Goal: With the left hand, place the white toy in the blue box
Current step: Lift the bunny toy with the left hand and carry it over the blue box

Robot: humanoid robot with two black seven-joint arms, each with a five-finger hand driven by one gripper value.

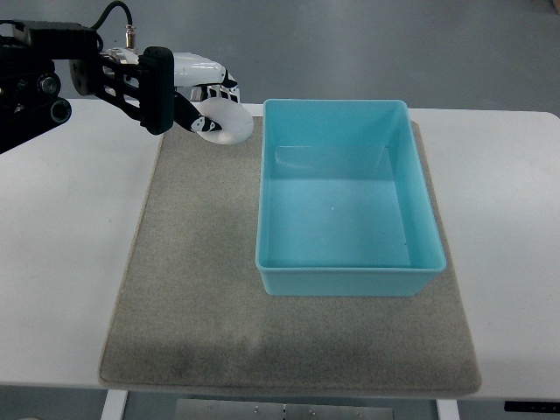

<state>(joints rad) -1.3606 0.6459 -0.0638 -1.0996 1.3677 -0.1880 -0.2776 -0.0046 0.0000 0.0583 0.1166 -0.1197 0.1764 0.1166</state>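
The left hand (188,87), up at about eleven o'clock, has its fingers (199,112) curled around the round white toy (229,125), holding it just beside the far left corner of the blue box (350,276). The box sits empty on a gray mat (192,289) on the white counter (61,262). If the fingers let go now, the toy could hit the rim and roll away across the mat.
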